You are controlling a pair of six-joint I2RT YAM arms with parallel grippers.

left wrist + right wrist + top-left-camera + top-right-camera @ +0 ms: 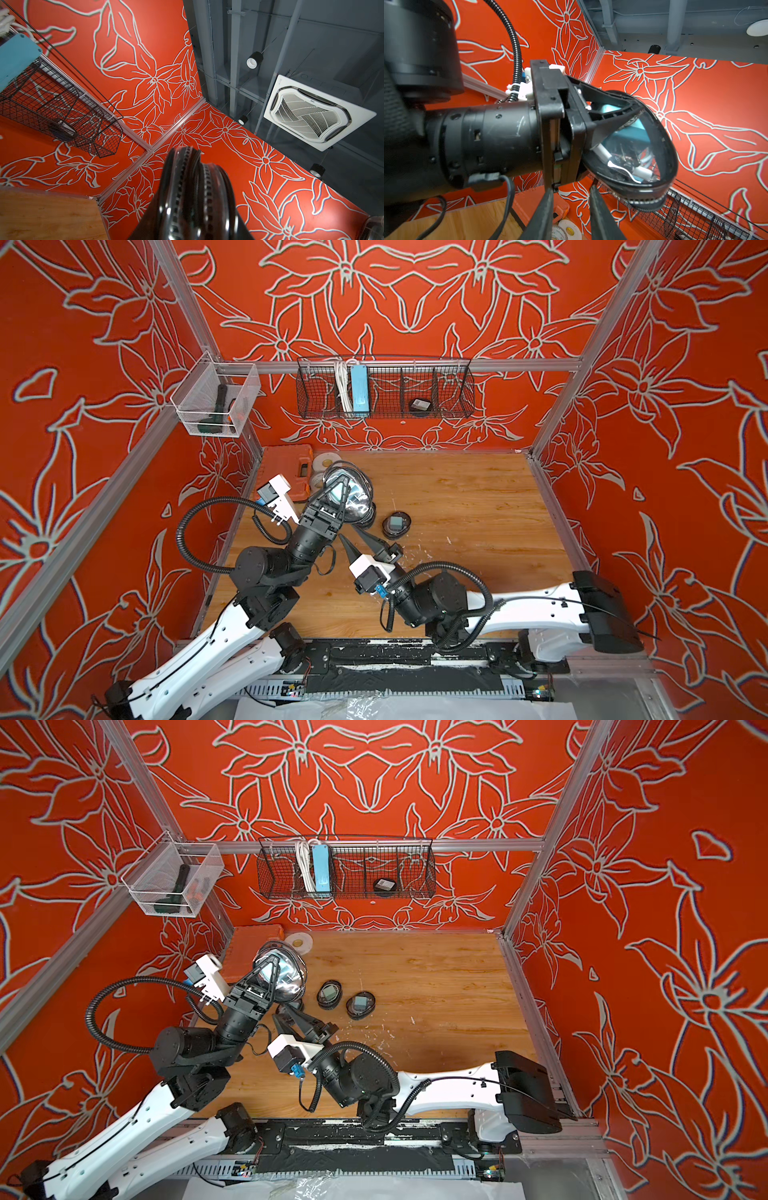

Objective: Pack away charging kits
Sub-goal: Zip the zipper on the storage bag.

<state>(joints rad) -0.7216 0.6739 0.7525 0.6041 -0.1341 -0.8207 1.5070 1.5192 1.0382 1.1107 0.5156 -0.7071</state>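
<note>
Teal plug (631, 135) and white cable (641, 172) sit inside a clear oval case (660, 145), clenched by the left gripper (341, 481) above the table's (457, 510) far-left corner, long axis across its fingers; the right gripper (354, 537), jaws parted and empty, points at it from just nearside.

Robotics lab, enclosed test cell. An aluminium extrusion frame (519, 364) is boxing in a wooden tabletop (457, 510), and red flower-print panels (415, 302) are serving as walls on three sides. The left arm (216, 647) and right arm (532, 605), both white and black, are sitting on a black base rail (395, 651) along the front edge. A black wire basket (386, 393) and a white mesh bin (195, 414) are hanging off the frame. Overhead, a bare grey ceiling (234, 62) is showing a cassette air-conditioning unit (311, 112) and a black spot lamp (254, 60).
</note>
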